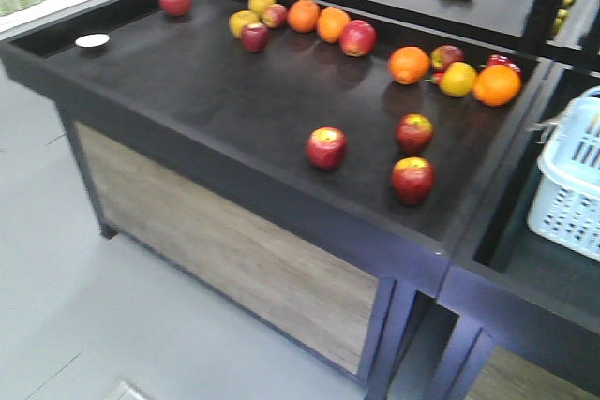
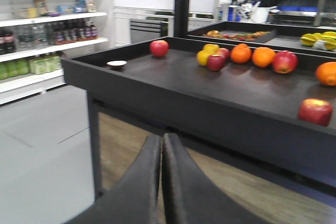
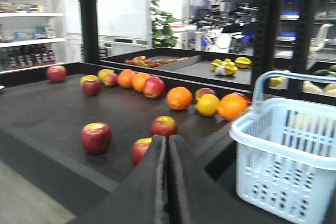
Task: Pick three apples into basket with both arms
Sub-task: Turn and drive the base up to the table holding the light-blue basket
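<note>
Three red apples lie near the front right of the black display table [image 1: 216, 91]: one [image 1: 326, 148] to the left, one [image 1: 414, 133] behind, one [image 1: 412, 180] nearest the edge. The pale blue basket [image 1: 565, 203] stands on the neighbouring table to the right. In the right wrist view my right gripper [image 3: 167, 139] is shut and empty, just in front of the nearest apple [image 3: 140, 149], with the basket [image 3: 283, 182] to its right. My left gripper [image 2: 161, 137] is shut and empty, short of the table's front wall. One apple [image 2: 315, 112] shows at far right.
More apples [image 1: 357, 37], oranges [image 1: 409, 65] and yellow fruits [image 1: 457, 79] lie along the table's back. A lone apple [image 1: 174, 0] and a small white dish [image 1: 92, 40] sit at the far left. The table has a raised rim. Store shelves [image 2: 47, 40] stand left.
</note>
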`<state>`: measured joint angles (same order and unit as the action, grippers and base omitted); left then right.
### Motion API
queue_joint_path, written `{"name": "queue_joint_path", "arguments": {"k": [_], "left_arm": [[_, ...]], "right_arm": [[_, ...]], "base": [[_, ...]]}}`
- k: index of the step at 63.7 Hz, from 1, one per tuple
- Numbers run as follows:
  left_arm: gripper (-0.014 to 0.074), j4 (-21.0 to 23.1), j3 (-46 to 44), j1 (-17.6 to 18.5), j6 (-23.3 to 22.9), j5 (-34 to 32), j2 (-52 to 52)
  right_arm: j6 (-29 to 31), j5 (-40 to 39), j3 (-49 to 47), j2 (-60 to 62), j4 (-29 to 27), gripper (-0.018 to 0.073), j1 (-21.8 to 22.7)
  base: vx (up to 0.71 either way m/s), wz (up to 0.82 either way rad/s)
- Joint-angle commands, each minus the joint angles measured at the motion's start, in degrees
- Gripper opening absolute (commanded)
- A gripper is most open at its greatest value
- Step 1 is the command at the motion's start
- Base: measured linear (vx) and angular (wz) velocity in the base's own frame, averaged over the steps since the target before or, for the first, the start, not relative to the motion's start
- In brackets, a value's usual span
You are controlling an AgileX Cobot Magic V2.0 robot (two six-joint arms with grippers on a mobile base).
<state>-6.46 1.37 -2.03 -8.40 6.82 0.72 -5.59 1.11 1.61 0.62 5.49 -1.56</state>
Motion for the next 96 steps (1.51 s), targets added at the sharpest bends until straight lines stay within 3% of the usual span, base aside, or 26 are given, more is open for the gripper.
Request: {"name": "queue_joint_path", "arguments": {"k": [1,96], "left_arm": [[-0.0007,-0.04,1.36,0.09,-0.07,-4.18,0.24],[-0.0007,-0.04,1.36,0.09,-0.07,-4.18,0.24]], "right_arm": [[0.09,-3.99,0.85,0.62,0.32,-0.0004,0.28],[0.09,-3.99,0.85,0.62,0.32,-0.0004,0.28]], "base": [[0.1,-0.43],[0.08,-0.32]]}}
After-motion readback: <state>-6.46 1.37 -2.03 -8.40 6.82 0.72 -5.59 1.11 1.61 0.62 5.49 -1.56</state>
